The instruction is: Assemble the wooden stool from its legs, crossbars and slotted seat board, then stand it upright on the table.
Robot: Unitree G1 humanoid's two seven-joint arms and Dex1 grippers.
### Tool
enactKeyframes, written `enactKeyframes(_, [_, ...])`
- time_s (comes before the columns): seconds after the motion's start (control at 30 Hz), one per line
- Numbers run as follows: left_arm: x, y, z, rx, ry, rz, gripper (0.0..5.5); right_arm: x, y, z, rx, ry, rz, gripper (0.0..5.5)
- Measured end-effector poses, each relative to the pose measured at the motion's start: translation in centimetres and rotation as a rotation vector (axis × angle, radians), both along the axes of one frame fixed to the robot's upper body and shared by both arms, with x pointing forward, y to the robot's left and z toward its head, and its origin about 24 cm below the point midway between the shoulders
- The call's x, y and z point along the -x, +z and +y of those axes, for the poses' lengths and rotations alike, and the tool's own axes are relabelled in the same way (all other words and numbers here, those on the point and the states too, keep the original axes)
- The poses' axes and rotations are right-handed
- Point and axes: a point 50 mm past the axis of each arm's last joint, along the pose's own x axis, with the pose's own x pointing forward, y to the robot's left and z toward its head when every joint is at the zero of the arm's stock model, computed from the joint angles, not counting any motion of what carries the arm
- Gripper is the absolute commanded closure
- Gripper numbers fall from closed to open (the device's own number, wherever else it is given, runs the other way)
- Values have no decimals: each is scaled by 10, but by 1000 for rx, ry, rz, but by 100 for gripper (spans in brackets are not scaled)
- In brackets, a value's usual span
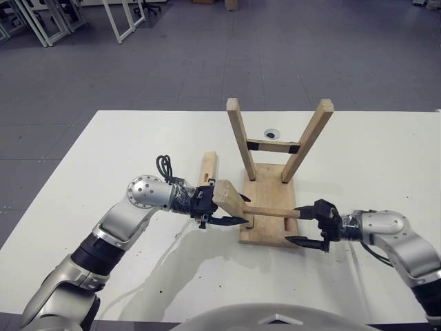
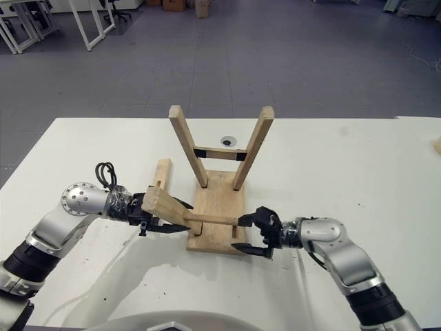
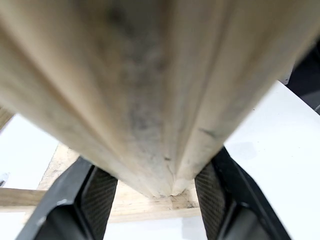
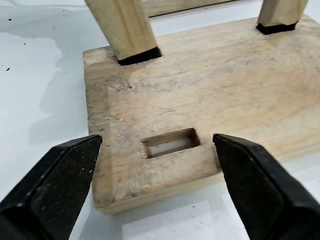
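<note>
While the left gripper (image 1: pixel 233 211) clamps a leg (image 1: pixel 229 195) at the 8 o'clock corner of the seat board (image 1: pixel 270 185), the leg's crossbar (image 1: pixel 272 211) reaches toward 4 o'clock. At that corner the right gripper (image 1: pixel 295 223) hangs, fingers spread, over an empty slot (image 4: pixel 170 142). Two joined legs (image 1: pixel 240 138) stand at 12 o'clock on the board, which lies flat mid-table. My advice is to keep the leg's foot seated in its slot, with the right gripper steadying the crossbar's free end.

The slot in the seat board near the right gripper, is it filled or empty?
Empty: the slot shows the white table through it, nothing inside.
</note>
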Motion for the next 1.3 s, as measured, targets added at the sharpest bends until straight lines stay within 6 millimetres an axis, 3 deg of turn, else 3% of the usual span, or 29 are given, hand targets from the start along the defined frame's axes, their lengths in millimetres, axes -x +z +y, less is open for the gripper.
enactKeyframes(0.2, [-2, 1, 0, -27, -16, 50, 340, 3, -7, 20, -57, 35, -5, 139])
enactKeyframes(0.67, [-10, 4, -2, -27, -15, 73, 340, 6, -8, 21, -55, 7, -12, 139])
enactKeyframes(0.73, [-10, 2, -1, -58, -14, 75, 280, 5, -8, 22, -57, 5, -13, 139])
enactKeyframes(0.8, [1, -27, 11, -179, 13, 197, 255, 5, -7, 22, -63, 7, -21, 139])
enactKeyframes(0.87, [5, -33, 12, -196, 10, 226, 217, 4, -7, 22, -61, 4, -22, 139])
enactKeyframes(1.13, [-5, -13, 27, -196, 104, 171, 100, 8, -9, 20, -69, -39, -25, 139])
enactKeyframes(1.2, [-10, 0, 33, -155, 221, 120, 69, 9, -7, 15, -73, -96, -29, 139])
enactKeyframes(1.3, [-16, 17, 36, -75, 494, 23, 69, 8, -7, 9, -106, -218, -29, 139])
